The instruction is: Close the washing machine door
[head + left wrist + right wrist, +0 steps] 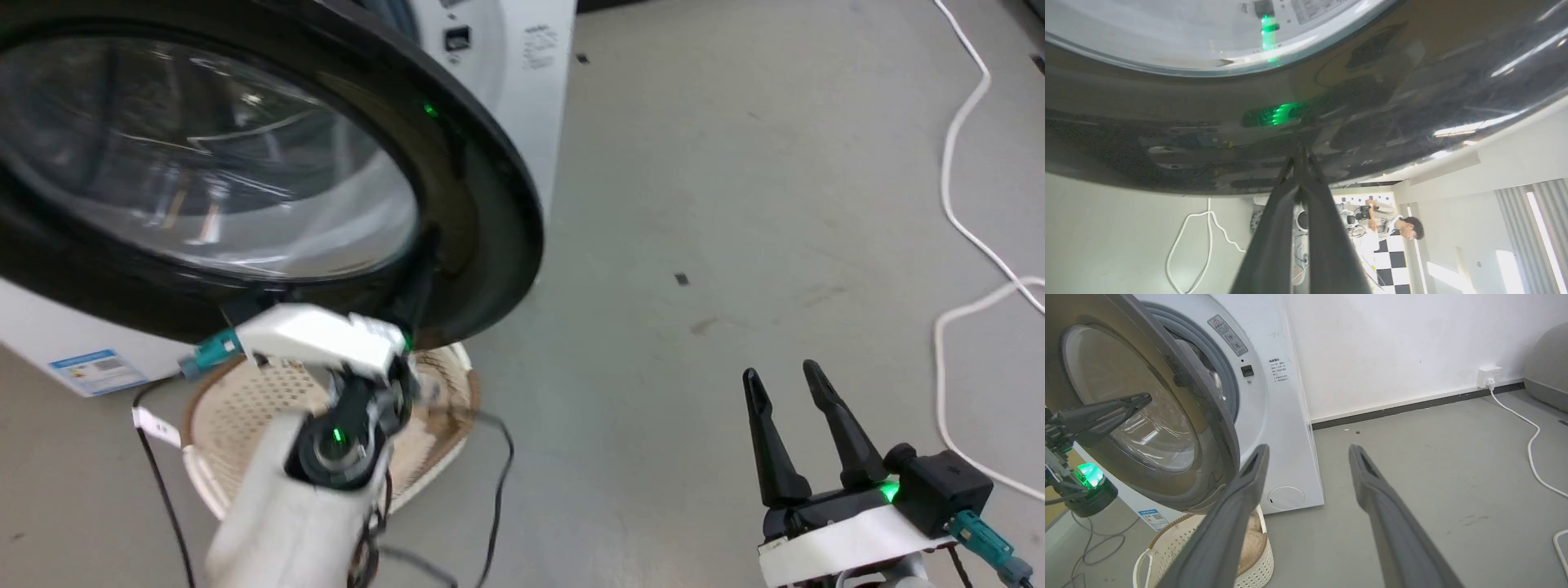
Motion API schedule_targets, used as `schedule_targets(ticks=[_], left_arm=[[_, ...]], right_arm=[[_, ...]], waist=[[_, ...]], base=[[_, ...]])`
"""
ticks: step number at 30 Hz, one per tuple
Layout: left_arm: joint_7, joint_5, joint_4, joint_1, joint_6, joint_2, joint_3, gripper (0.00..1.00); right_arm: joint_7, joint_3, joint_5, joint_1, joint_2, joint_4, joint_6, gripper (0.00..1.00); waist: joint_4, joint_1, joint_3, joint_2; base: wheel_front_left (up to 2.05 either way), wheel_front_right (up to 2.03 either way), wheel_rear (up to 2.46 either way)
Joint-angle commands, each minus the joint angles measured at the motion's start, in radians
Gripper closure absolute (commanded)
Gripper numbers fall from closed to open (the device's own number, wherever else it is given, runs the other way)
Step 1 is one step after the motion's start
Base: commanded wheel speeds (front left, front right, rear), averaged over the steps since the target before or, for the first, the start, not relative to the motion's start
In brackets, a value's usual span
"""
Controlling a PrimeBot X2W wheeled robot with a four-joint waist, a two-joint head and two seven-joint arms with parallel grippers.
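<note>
The washing machine door [490, 204], with its wide black rim and bulging glass window, stands partly open from the white machine [522, 73]. My left gripper [418, 286] reaches up to the door's lower rim. In the left wrist view its fingers [1300, 163] lie shut together, tips touching the glossy black rim [1412, 102]. The right wrist view shows the door [1208, 416] angled away from the grey rubber ring, with the left gripper [1141, 401] against its outer face. My right gripper [788, 380] is open, low on the right over the floor, apart from the door [1308, 449].
A cream perforated basket [245, 408] sits on the floor under the door, also in the right wrist view [1257, 559]. A white cable [951, 188] snakes over the grey floor at right toward a wall socket [1489, 373]. A person [1396, 228] stands far behind.
</note>
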Motion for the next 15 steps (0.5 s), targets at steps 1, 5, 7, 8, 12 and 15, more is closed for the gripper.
schedule_targets(ticks=[1, 5, 7, 8, 12, 15], left_arm=[[-0.007, 0.034, -0.005, 0.04, -0.009, 0.016, -0.022, 1.0], [-0.034, 0.17, -0.056, 0.119, -0.011, 0.077, -0.112, 1.0], [-0.049, 0.238, -0.098, 0.16, -0.011, 0.118, -0.164, 1.0], [-0.057, 0.273, -0.118, 0.179, -0.011, 0.144, -0.188, 1.0], [-0.146, 0.471, -0.156, 0.228, -0.011, 0.265, -0.277, 1.0], [-0.234, 0.59, -0.156, 0.253, -0.008, 0.32, -0.301, 1.0]], right_arm=[[-0.004, -0.006, -0.006, 0.002, 0.004, 0.001, 0.001, 0.0], [-0.004, -0.02, -0.013, 0.017, 0.0, 0.001, 0.001, 0.0], [-0.004, -0.025, -0.015, 0.026, -0.005, 0.001, 0.001, 0.0], [-0.004, -0.028, -0.016, 0.031, -0.007, 0.001, 0.001, 0.0], [-0.004, -0.037, -0.018, 0.052, -0.016, -0.001, 0.001, 0.0], [-0.004, -0.043, -0.021, 0.066, -0.021, -0.003, 0.001, 0.0]], waist=[[0.035, 0.0, -0.032, 0.0], [0.087, 0.0, -0.077, 0.0], [0.113, 0.0, -0.1, 0.0], [0.127, 0.0, -0.111, 0.0], [0.178, 0.0, -0.151, 0.0], [0.213, 0.0, -0.178, 0.0]], base=[[0.0, 0.0, 0.0], [0.0, 0.0, 0.0], [0.0, 0.0, 0.0], [0.0, 0.0, 0.0], [0.0, 0.0, 0.0], [0.0, 0.0, 0.0]])
